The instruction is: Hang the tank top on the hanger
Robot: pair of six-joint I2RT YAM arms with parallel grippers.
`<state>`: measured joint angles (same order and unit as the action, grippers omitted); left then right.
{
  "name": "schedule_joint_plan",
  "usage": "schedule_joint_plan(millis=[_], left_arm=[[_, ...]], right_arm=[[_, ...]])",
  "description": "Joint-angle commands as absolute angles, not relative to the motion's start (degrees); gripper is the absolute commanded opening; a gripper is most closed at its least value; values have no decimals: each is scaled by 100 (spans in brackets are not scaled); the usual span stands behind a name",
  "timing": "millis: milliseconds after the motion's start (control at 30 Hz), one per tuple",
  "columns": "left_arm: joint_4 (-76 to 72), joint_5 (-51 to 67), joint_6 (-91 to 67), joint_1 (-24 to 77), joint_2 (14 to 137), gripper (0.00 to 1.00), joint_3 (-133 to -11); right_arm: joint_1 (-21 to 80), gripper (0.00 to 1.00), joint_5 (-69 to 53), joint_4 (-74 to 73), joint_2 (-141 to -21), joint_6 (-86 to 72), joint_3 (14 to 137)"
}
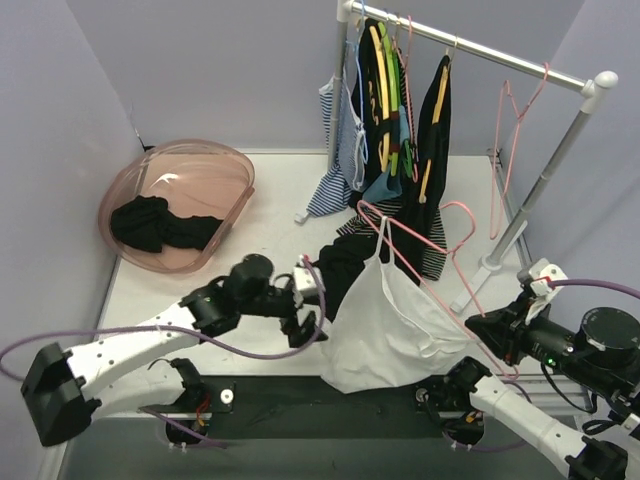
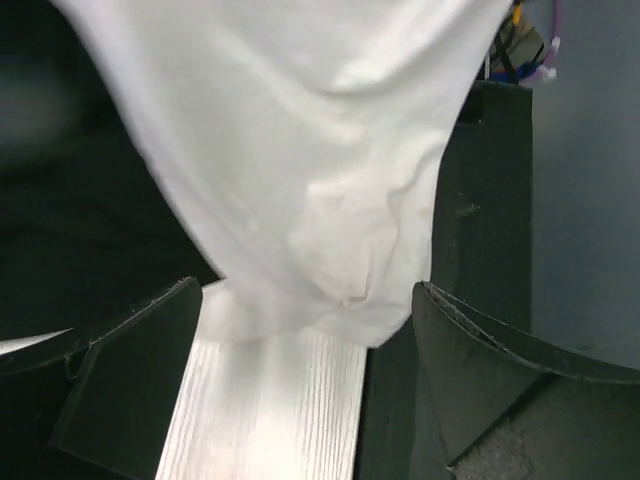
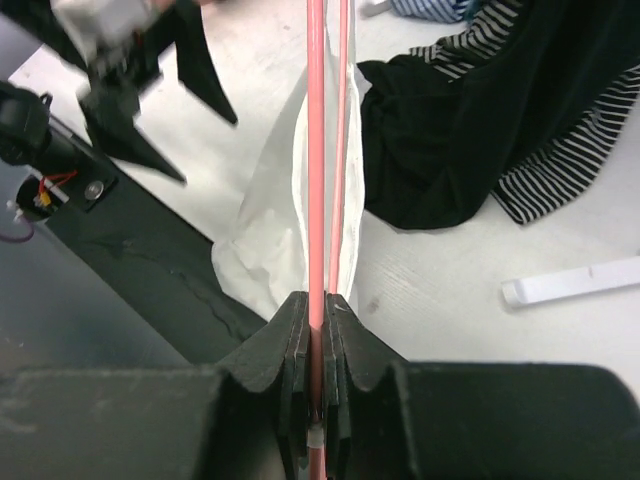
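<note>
Two sets of fingers differ: the right fingers (image 3: 270, 350) are pinched tight on a pink rod of the hanger (image 3: 316, 150), while the left fingers (image 2: 130, 370) stand wide apart with white cloth hanging just above them. The tank top (image 1: 385, 320) hangs draped from the tilted hanger, its hem down at the near edge of the worktop (image 1: 270, 210) — just beside a black garment (image 1: 345, 265).
</note>
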<state>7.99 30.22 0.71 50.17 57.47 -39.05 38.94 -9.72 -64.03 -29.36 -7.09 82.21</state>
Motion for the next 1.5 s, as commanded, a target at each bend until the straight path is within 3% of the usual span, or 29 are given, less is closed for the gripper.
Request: schedule_joint_plan(millis=[0,233,333,367,433,467,500,533,933,1233,1467], left_arm=[[-455,1049,641,6458,6528,97,-4025],[-1046,-421,440,7338,8822,97,-4779],[-941,-712,308,7601,9403,89,-5097],[-880,-764,195,7629,9491,82,-5237],[-853,-625,88,7707,9615,49,-5361],[-957,-633,27,7769,9589,29,-5387],[-1045,-633,44,7830,9458,2,-5370],[-1115,-607,87,7944,9370,0,-5379],[-738,473,264,7884,9307,0,-7092],[-1001,1221,-306,7173,10633,0,-8637],[-651,923,-720,6786,11741,3,-9807]], right_arm=[[3587,0,-668,-6670,-2962,-712,8814],[3208,0,-721,-6856,-3015,-747,9061],[3199,0,-563,-6882,-2980,-791,9158],[3199,0,-519,-6899,-2979,-800,9193],[3191,0,-457,-6952,-3006,-817,9255],[3190,0,-448,-6978,-3006,-817,9298],[3173,0,-413,-6987,-3023,-826,9316],[3164,0,-387,-7022,-3032,-817,9334],[3050,0,464,-7110,-3094,-932,9624],[2962,0,1080,-6944,-3497,-993,9800],[2962,0,1617,-6390,-4007,-1397,9572]])
